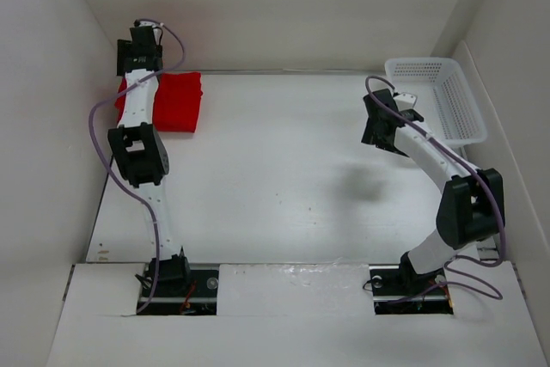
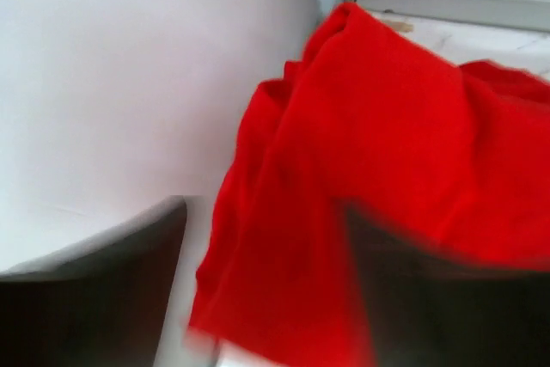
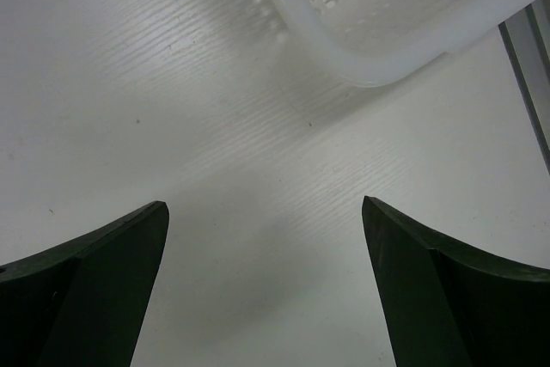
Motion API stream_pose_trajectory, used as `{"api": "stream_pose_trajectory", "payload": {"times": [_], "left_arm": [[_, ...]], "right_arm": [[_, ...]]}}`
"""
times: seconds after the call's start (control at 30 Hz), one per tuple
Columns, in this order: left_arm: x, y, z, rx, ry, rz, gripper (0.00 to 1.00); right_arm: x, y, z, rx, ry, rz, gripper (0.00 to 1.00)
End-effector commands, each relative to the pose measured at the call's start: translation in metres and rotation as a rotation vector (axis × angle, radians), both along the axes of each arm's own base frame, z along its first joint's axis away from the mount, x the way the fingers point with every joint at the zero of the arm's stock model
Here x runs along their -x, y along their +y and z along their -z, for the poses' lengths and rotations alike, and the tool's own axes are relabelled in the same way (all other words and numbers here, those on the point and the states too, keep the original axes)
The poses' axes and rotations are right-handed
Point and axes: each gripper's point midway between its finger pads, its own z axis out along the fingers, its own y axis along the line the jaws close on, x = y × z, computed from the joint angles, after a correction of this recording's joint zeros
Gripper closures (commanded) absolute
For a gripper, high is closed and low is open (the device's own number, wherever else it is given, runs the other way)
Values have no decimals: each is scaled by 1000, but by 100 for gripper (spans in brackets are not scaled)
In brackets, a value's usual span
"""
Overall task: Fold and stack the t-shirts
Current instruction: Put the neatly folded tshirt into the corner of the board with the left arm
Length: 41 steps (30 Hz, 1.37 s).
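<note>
A red t-shirt lies folded at the far left of the table, against the back wall. My left gripper hangs over its left edge. In the left wrist view, which is blurred, the red cloth fills the space between my two dark fingers, which stand wide apart; I see no pinch on the cloth. My right gripper is open and empty above the bare table, just left of the basket. Its fingers are spread wide.
A white plastic basket stands at the far right and looks empty; its corner shows in the right wrist view. White walls close in the table at the left, back and right.
</note>
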Motion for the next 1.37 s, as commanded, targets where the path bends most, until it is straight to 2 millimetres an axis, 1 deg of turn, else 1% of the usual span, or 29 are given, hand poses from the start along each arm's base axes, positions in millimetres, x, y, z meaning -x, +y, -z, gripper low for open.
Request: {"api": "stream_pose_trajectory", "payload": {"times": [0.0, 0.03, 0.13, 0.23, 0.33, 0.37, 0.4, 0.43, 0.47, 0.5, 0.53, 0.57, 0.6, 0.63, 0.67, 0.7, 0.73, 0.77, 0.8, 0.83, 0.87, 0.9, 0.93, 0.97, 1.0, 1.07, 1.1, 1.17, 1.33], "left_arm": [[-6, 20, -37, -57, -117, -93, 19], [-4, 24, -36, -63, -123, -127, 1], [-5, 23, -46, -33, -166, -145, 0], [0, 12, -71, 24, -223, -115, 0], [13, -13, -93, 99, -258, -72, 0], [18, -27, -83, 158, -239, -58, 0], [27, -50, -100, 193, -264, -25, 0], [31, -65, -101, 231, -268, -10, 0], [36, -81, -89, 274, -244, 13, 0], [46, -107, -105, 364, -279, 66, 0], [51, -138, -106, 417, -273, 126, 0], [59, -157, -104, 470, -267, 157, 0], [68, -178, -84, 527, -230, 183, 0], [86, -208, -102, 568, -265, 230, 0], [100, -222, -72, 632, -243, 170, 0], [117, -238, -60, 662, -211, 175, 0], [135, -261, -78, 709, -262, 253, 0], [158, -299, -69, 734, -232, 322, 0], [176, -317, -60, 774, -226, 324, 0], [200, -324, -20, 742, -162, 302, 0], [221, -331, -28, 754, -194, 309, 0], [246, -356, -22, 764, -166, 353, 0], [263, -360, -7, 770, -136, 341, 0], [280, -354, -10, 761, -144, 319, 0], [296, -362, -8, 772, -130, 329, 0], [314, -356, -3, 795, -141, 280, 0], [324, -353, -12, 828, -168, 288, 0], [335, -348, -6, 854, -170, 284, 0], [351, -336, -27, 950, -243, 295, 0]], "right_arm": [[-5, -4, -21, 28, -45, 27, 0], [-5, -4, -21, 28, -45, 27, 0], [-2, -5, -30, 22, -63, 28, 0], [5, -1, -34, -16, -82, 11, 0], [10, 8, -42, -90, -136, -22, 0], [11, 8, -44, -113, -151, -25, 0], [14, 14, -50, -156, -186, -48, 0], [15, 17, -45, -171, -178, -58, 0], [19, 20, -54, -195, -213, -70, 0], [23, 25, -55, -227, -216, -92, 0], [27, 26, -53, -241, -219, -101, 0], [33, 28, -63, -261, -251, -113, 0], [37, 29, -65, -276, -260, -123, 0], [42, 29, -67, -280, -267, -137, 0], [51, 32, -72, -295, -291, -158, 0], [58, 30, -72, -290, -290, -165, 0], [63, 34, -75, -303, -302, -184, 0], [72, 36, -70, -311, -288, -198, 0], [81, 33, -78, -317, -321, -202, 0], [86, 35, -80, -336, -332, -217, 0], [91, 39, -82, -350, -343, -237, 0], [98, 37, -76, -348, -332, -236, 0], [104, 39, -83, -360, -363, -263, 0], [108, 39, -86, -369, -373, -271, 0], [113, 43, -85, -379, -376, -290, 0], [119, 48, -97, -402, -420, -323, 0], [122, 50, -100, -408, -431, -338, 0], [127, 51, -110, -417, -461, -351, 0], [132, 57, -106, -424, -444, -390, 0]]}}
